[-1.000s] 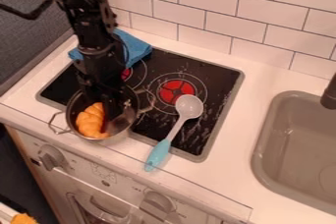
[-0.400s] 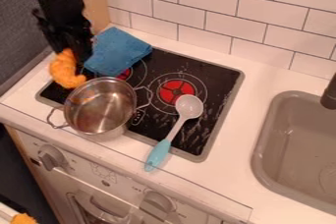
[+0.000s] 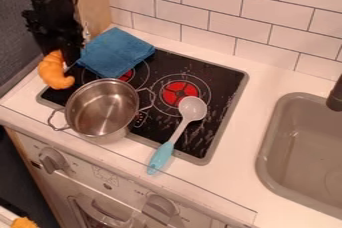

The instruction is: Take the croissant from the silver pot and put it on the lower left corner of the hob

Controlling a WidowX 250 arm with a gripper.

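Note:
At the upper left, the black gripper (image 3: 60,56) is shut on the croissant (image 3: 52,74). The orange croissant hangs at its lower left, over the counter strip by the hob's left edge, its lower tip near the hob. The silver pot (image 3: 103,114) stands over the front left part of the black hob (image 3: 224,84), with nothing inside. Its left handle is near the hob's lower left corner, and its rim is to the lower right of the croissant.
A folded blue cloth (image 3: 115,52) lies at the hob's back left, right beside the gripper. On the hob's right part rests a spoon (image 3: 192,108), its light blue handle over the front edge. A grey sink (image 3: 267,142) is at the right.
The croissant has come up out of the pot in the gripper and moved to the upper left. Over the last half second both shifted slightly further left. The pot stayed in place.

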